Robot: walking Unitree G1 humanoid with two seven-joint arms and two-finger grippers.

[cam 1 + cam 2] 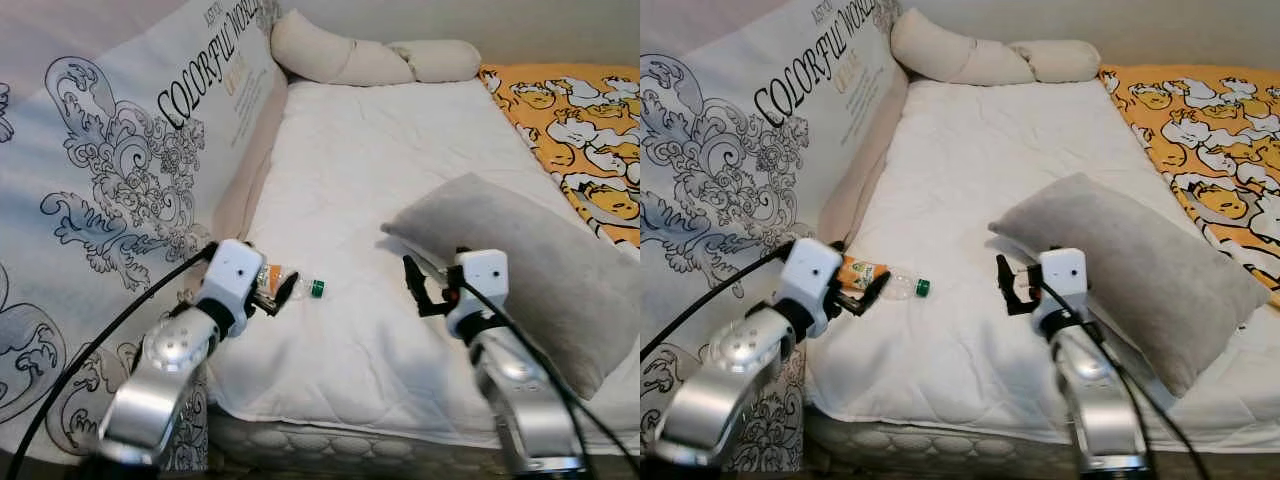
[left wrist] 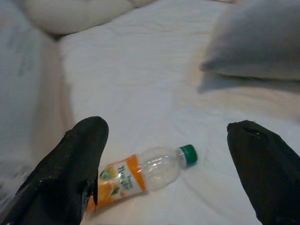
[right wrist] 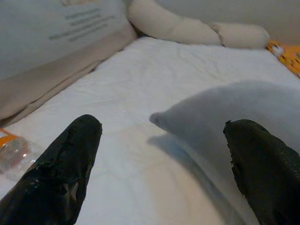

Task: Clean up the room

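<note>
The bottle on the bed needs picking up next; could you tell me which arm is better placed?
Left. The left gripper hangs open right over the bottle, while the right gripper faces the grey pillow.

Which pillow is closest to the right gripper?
The grey pillow, just past the right gripper; the two cream pillows lie at the bed's far end.
</note>
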